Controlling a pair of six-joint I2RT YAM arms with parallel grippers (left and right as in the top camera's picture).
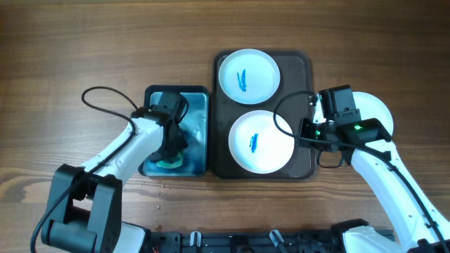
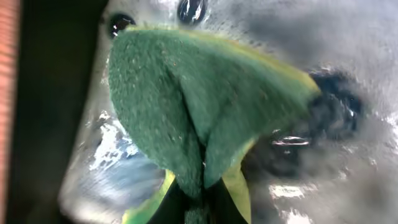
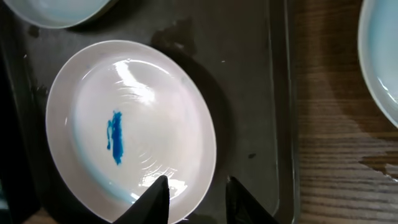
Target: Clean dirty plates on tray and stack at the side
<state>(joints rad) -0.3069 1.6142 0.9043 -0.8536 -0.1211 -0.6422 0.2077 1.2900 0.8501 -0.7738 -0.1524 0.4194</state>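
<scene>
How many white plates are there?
3. Two are on the tray: the far plate and the near plate, both smeared blue. The third plate lies on the table right of the tray, partly hidden.

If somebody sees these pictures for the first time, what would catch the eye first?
Two round white plates, each with a blue smear, lie on the dark brown rectangular tray at the centre; the right gripper hangs open over the nearer one's rim. At the left, the left gripper pinches a green sponge in the blue-lined basin.
</scene>
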